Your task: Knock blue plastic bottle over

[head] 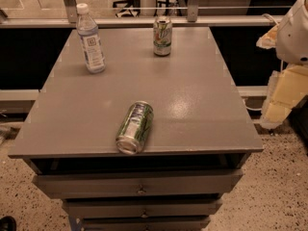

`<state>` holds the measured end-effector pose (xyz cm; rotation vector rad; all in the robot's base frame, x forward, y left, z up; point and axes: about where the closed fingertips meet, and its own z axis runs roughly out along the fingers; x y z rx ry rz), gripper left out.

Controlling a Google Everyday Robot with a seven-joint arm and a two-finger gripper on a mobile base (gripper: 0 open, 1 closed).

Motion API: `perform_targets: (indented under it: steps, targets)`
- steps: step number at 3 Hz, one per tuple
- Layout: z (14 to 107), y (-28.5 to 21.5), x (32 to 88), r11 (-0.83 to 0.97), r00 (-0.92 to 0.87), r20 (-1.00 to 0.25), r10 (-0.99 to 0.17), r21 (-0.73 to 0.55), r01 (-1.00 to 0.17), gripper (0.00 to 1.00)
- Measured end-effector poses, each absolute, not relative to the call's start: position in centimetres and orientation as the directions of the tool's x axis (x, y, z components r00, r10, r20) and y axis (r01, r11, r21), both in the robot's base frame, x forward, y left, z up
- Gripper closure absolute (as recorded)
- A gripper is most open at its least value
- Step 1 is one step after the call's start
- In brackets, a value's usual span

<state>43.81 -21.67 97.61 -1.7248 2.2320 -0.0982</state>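
The blue plastic bottle (pixel 90 38) stands upright on the surface (pixel 192 105), about 10 o'clock from the pincer (pixel 281 97) off its right edge; whether the pincer is released or clenched cannot be told

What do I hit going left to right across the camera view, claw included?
blue plastic bottle, standing at the back left → lying can, near the front edge of the table → upright can, at the back → claw, off the table's right side.

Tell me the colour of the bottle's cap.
White cap on the bottle, clearest in the camera view. The tool hangs right of the table.
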Motion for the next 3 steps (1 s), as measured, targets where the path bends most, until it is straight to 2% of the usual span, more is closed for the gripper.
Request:
perform_targets:
  steps: [1,2,3]
  targets:
    - [97.6,-21.7,43.8,0.270,-0.221,-0.207,-0.953,-0.246,-0.931,0.00]
    - [97.0,-20.4,45.2,0.269,-0.201,-0.273,-0.941,-0.242,-0.932,0.00]
    - [95.7,-16.6,48.9,0.255,-0.146,-0.407,-0.902,-0.230,-0.939,0.00]
